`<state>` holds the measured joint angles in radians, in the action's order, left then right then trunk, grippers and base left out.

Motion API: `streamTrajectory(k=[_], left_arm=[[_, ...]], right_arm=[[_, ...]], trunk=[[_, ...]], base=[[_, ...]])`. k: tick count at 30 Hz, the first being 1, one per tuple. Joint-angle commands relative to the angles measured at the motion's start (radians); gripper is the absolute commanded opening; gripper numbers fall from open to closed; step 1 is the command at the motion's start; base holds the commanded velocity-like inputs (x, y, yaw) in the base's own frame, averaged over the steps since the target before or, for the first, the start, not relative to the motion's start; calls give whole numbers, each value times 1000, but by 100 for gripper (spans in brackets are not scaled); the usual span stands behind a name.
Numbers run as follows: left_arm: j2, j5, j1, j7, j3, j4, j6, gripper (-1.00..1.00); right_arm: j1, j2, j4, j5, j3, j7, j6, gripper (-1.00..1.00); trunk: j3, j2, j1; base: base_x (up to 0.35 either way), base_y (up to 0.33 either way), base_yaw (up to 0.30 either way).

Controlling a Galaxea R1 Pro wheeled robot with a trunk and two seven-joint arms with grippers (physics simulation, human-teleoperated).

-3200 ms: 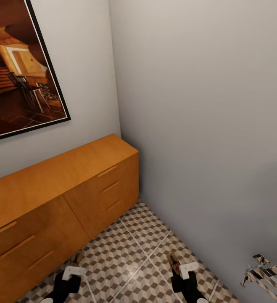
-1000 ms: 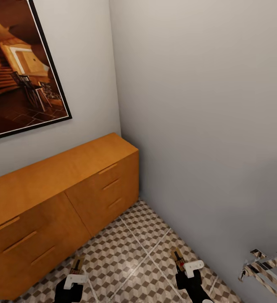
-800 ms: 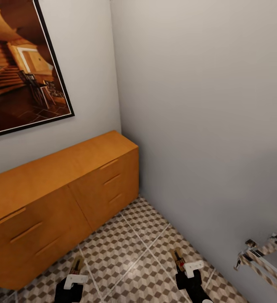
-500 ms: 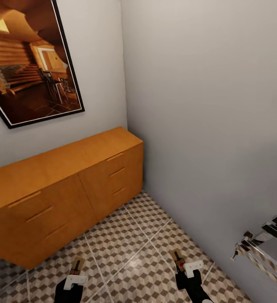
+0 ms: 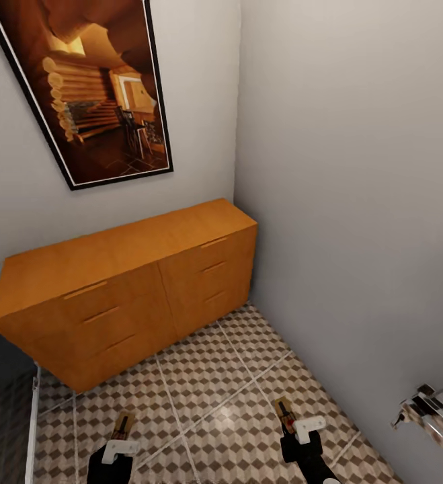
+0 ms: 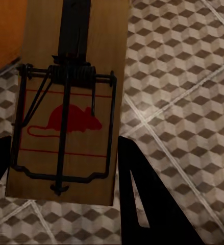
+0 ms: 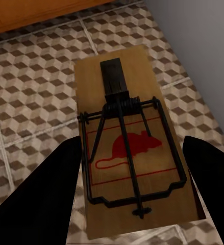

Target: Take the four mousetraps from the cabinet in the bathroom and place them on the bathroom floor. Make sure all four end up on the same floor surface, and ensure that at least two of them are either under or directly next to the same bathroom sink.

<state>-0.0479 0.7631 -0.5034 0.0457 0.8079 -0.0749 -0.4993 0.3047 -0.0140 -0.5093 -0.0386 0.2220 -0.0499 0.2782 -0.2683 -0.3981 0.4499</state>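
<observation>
Item: carry stage, two traps in hand, robot in the bathroom corner on its way to a drop-off

Far left: orange-brown wooden cabinet with slot-handled drawer fronts (image 5: 134,282), all drawers shut, standing against the wall under a black-framed picture of a log interior (image 5: 93,87)

Left gripper (image 5: 119,437): low in the head view, arm tucked close to the body, fingers (image 6: 142,204) pinching a flat brown wooden mousetrap with dark wire spring and red mouse print (image 6: 66,102), held flat above the cube-patterned brown, beige and white floor tiles (image 5: 201,383)

Right gripper (image 5: 292,420): same low, forward-pointing pose, fingers (image 7: 40,194) clamped on either side of a second brown wooden mousetrap of the same make (image 7: 132,153), also clear of the tiles

Far right: chrome rail fitting (image 5: 429,410) at the frame edge

Step judged: transport. Next move calls for turning toward the sink, lowering both traps onto the patterned tiles, then parting the fingers
</observation>
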Motion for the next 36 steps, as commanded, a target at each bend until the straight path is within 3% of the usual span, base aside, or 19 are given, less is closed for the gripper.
streamTrajectory(k=[1,19,36], left_arm=[[1,5,-1,2,8,-3,-4,-100],[1,5,0,2,8,-3,-4,-100],[0,5,0,3,8,-3,-4,-100]], right_arm=[[1,-1,0,-4,7,-5,3,-100],[1,-1,0,-4,8,-7,3,-100],[1,0,0,-4,8,-6,4,-100]], trunk=[[-2,-2,0],[5,-2,0],[17,-2,0]], base=[[-270,-28,285],[-306,-115,265],[-38,-30,249]])
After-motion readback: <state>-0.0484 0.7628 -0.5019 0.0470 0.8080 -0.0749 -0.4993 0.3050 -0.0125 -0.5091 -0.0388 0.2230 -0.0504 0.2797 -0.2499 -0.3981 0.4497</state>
